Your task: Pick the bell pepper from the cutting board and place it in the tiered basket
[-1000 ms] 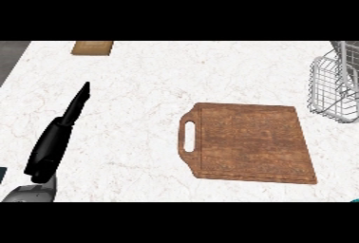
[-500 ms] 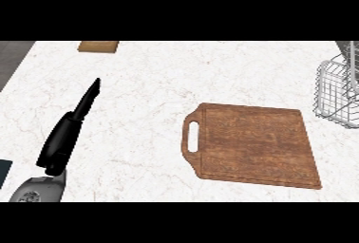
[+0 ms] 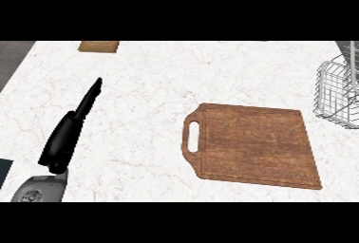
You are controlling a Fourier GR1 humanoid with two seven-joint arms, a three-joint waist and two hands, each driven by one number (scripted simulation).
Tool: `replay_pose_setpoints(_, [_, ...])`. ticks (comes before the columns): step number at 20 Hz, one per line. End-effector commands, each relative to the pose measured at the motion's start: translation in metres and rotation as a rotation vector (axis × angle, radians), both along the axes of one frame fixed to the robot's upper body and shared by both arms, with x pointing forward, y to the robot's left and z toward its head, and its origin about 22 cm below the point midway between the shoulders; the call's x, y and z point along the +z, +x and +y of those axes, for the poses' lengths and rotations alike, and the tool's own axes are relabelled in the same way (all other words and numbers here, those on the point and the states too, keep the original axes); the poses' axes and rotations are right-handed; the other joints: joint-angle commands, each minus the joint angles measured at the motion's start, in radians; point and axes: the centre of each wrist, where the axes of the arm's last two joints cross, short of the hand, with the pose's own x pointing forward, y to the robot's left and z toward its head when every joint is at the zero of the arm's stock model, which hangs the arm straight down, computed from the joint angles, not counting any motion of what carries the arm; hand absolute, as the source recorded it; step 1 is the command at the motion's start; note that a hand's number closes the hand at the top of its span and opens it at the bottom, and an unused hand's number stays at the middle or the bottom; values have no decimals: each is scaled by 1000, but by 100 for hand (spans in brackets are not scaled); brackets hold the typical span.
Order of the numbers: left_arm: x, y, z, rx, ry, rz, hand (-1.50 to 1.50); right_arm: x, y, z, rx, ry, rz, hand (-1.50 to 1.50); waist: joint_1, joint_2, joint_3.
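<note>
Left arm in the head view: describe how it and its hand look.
The left hand is glossy black, long and narrow, tapering to slim pointed fingers. Behind it the forearm is light grey with a rounded shell and a circular, ring-like detail near the wrist. No cables or markings show. The right arm is out of view.

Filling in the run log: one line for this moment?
left robot hand: open, over counter | right: not in view | board: bare, no pepper seen | basket: right edge
</note>
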Motion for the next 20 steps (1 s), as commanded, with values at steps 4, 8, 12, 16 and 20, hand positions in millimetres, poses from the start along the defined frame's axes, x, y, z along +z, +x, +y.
replay_pose_setpoints(4, [-2,-5,1,7,0,-2,0,-39,70,56,44,21,54,150,-5,1,1])
replay_pose_setpoints(8, [-4,1,4,2,-15,-4,0,-48,98,88,33,31,83,150,-11,1,1])
replay_pose_setpoints(12, [2,-1,-4,9,-17,-4,0,-82,109,93,71,232,89,-150,-17,0,2])
replay_pose_setpoints(16, [-1,-2,7,2,-19,-12,0,-111,122,111,135,298,60,-150,-12,3,2])
replay_pose_setpoints(20, [-1,-8,6,19,-18,1,0,-119,125,114,157,472,-26,-150,-10,2,3])
